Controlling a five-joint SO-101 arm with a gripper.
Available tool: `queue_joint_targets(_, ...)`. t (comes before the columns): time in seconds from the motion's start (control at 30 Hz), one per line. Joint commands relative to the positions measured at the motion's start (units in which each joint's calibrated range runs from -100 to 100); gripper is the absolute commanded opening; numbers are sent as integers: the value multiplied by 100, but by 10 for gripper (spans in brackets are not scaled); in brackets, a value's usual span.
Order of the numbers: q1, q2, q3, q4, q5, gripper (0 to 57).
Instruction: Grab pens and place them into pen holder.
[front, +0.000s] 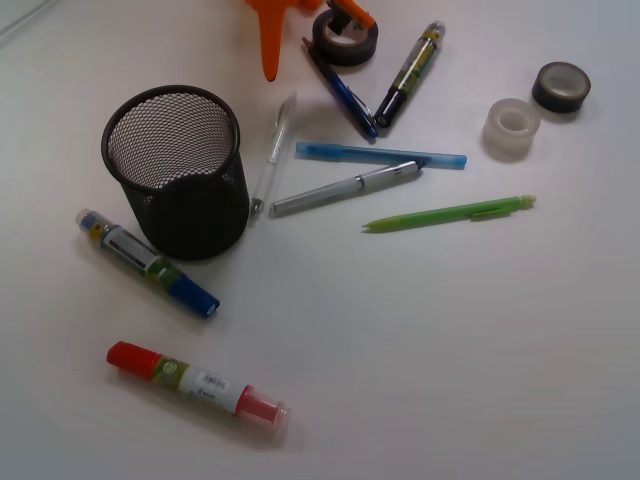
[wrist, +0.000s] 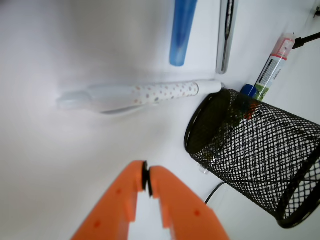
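Observation:
The black mesh pen holder (front: 178, 170) stands upright at the left. To its right lie the pens: a clear one (front: 272, 160), a light blue one (front: 380, 155), a silver-grey one (front: 345, 189), a lime green one (front: 450, 213) and a dark blue one (front: 342, 93). My orange gripper (front: 270, 68) hangs at the top, above the clear pen's far end, apart from every pen. In the wrist view the gripper (wrist: 145, 179) is shut, tips touching, with nothing between them. Ahead of it lie the clear pen (wrist: 140, 95), the light blue pen (wrist: 181, 30) and the silver-grey pen (wrist: 226, 35), with the holder (wrist: 250, 150) at the right.
Fat markers lie around: a blue-ended one (front: 148, 263) against the holder's base, a red one (front: 197, 381) near the front, a black-ended one (front: 408, 75) at the back. Two dark tape rolls (front: 345, 37) (front: 560, 86) and a clear roll (front: 511, 128) sit at the back right.

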Motion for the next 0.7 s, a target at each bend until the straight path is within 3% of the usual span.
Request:
queue_joint_targets(0.0, 336, 395, -265, 165, -5, 4)
queue_joint_targets(0.57, 313, 582, -356, 148, -20, 4)
queue_joint_targets(0.67, 104, 1067, -636, -132, -440, 4)
